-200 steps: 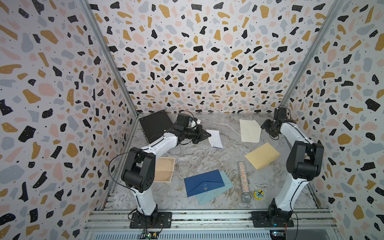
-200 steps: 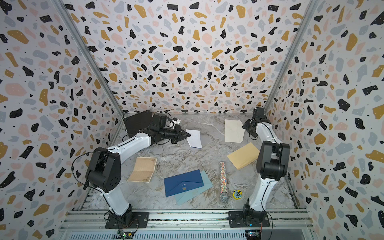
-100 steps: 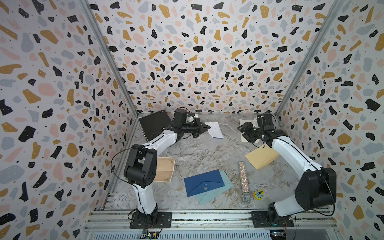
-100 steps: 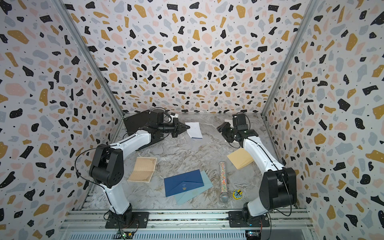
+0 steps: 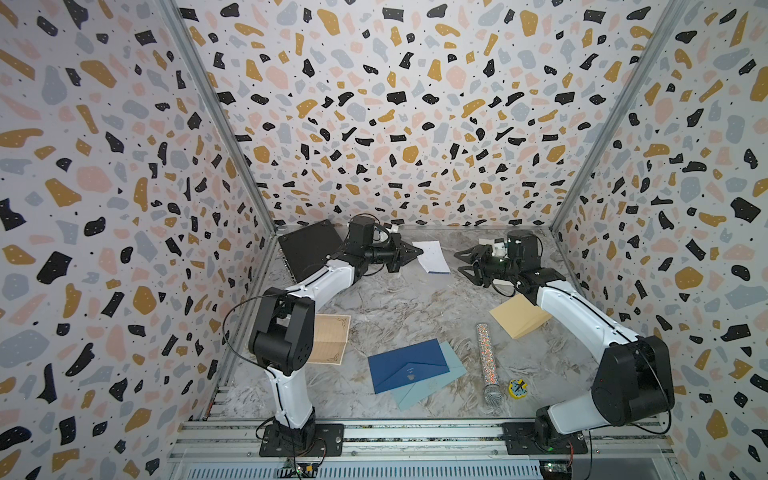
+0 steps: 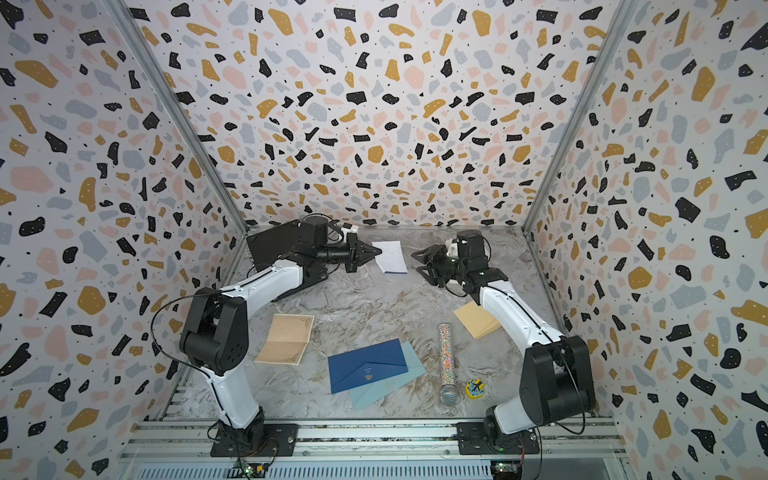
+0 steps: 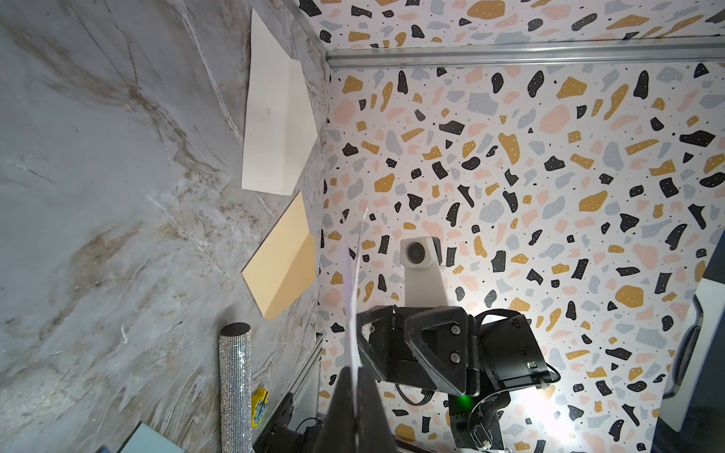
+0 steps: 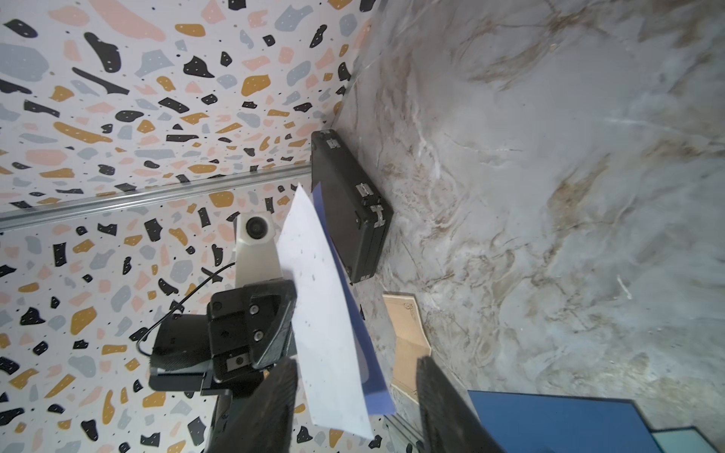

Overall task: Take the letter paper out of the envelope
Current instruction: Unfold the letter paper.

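Envelope, white, is held clear of the marble table at the far middle of the booth, pinched at its left edge by the left gripper, whose fingers are clamped tight on it. A second ago it was already held well above the table. It has since been carried a little farther back, and it still hangs on edge in the air.

The bigger change is on the right. The right arm, folded into the far right corner a second ago, has swung in toward the middle. The right gripper now faces the envelope's free edge from just beside it, fingers parted and holding nothing. The right wrist view shows the envelope framed between the two dark fingers, with no contact that can be made out.

A blue layer shows behind the white face in that view. Whether it is the letter paper or the envelope's lining cannot be told, and no sheet has visibly been drawn out.

For the task, this reads as the set-up for the pull: one arm steadies the envelope, the other is lined up to reach its opening. The extraction itself looks not yet begun. The black case at far left and the blue envelope near the front lie apart from the action.
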Robot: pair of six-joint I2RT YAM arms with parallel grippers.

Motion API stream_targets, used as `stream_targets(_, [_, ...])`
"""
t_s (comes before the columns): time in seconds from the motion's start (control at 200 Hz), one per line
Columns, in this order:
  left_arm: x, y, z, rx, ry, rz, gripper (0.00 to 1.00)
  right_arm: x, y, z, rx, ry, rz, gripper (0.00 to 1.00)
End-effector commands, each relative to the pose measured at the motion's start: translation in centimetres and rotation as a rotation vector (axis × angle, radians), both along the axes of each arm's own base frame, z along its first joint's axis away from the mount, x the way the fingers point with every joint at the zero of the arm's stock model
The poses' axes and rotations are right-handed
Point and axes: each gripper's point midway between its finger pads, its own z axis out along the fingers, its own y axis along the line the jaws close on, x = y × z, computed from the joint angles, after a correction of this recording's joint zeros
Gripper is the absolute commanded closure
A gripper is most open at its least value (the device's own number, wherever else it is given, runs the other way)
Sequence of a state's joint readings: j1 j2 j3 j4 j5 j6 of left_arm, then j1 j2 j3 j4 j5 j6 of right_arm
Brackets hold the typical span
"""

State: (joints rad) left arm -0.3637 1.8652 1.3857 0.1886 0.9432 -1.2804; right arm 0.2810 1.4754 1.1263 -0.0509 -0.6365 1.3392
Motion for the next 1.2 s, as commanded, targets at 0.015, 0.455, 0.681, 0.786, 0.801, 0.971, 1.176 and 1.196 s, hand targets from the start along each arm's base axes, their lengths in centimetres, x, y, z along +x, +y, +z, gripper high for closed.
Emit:
stream_targets(0.015, [-0.2,-0.6,0.7,-0.024,-0.037,-0.025,1.00,-0.7,1.2,1.8,0.057,-0.026,0.037,0.50])
stream_targets(0.455, [-0.2,-1.1,0.7,-0.028,-0.039,-0.030,1.00,-1.1,1.6,1.4,0.069,-0.006,0.056,0.55])
stream_targets(0.681, [-0.2,-1.2,0.4,-0.026,-0.033,-0.030,1.00,-1.2,1.9,1.6,0.105,-0.001,0.053,0.57])
stream_targets(0.786, [-0.2,-1.3,0.3,-0.026,-0.030,-0.032,1.00,-1.1,1.9,2.0,0.129,-0.004,0.046,0.59])
stream_targets(0.801, [-0.2,-1.3,0.3,-0.027,-0.031,-0.033,1.00,-1.1,1.9,2.0,0.131,-0.004,0.046,0.60])
stream_targets(0.971, [-0.1,-1.4,0.5,-0.035,-0.031,-0.032,1.00,-1.1,1.9,2.4,0.150,-0.005,0.041,0.61])
stream_targets(1.176, [0.0,-1.5,0.3,-0.041,-0.024,-0.030,1.00,-0.9,2.0,2.8,0.201,-0.006,0.025,0.62])
stream_targets(1.196, [0.0,-1.5,0.4,-0.045,-0.024,-0.029,1.00,-0.9,2.1,2.8,0.206,-0.007,0.026,0.62])
